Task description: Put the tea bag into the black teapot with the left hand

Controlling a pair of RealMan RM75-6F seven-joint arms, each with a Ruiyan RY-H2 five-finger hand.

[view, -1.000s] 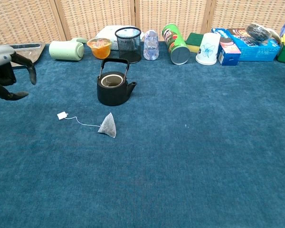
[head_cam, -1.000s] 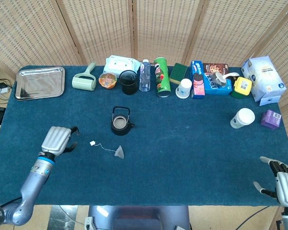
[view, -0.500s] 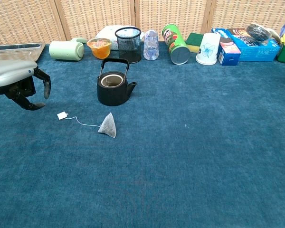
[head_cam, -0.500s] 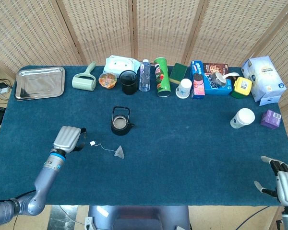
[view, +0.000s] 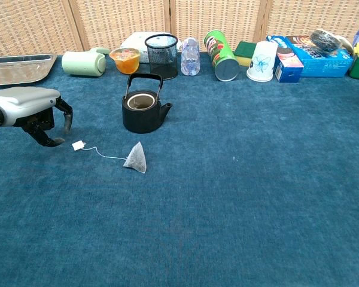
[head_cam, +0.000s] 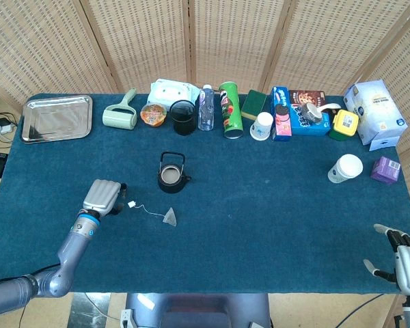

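The tea bag [head_cam: 169, 217] [view: 136, 159] lies on the blue cloth, its string running left to a small white tag [head_cam: 132, 203] [view: 78, 145]. The black teapot [head_cam: 171, 173] [view: 143, 109] stands lidless just behind it, handle upright. My left hand [head_cam: 104, 196] [view: 35, 106] hovers palm down just left of the tag, fingers curled downward and apart, holding nothing. My right hand [head_cam: 403, 259] hovers at the table's near right corner, fingers spread, empty; the chest view does not show it.
A row of items lines the back edge: steel tray [head_cam: 57, 117], green roller [head_cam: 120, 115], orange cup [head_cam: 153, 114], black mesh cup [head_cam: 184, 116], bottle [head_cam: 206, 108], green can [head_cam: 229, 109], paper cup, boxes. A white cup [head_cam: 344, 168] and purple box [head_cam: 385, 170] stand at right.
My left hand has moved right and slightly nearer the tea bag's tag, now almost beside it. The tea bag, teapot and right hand have stayed put.
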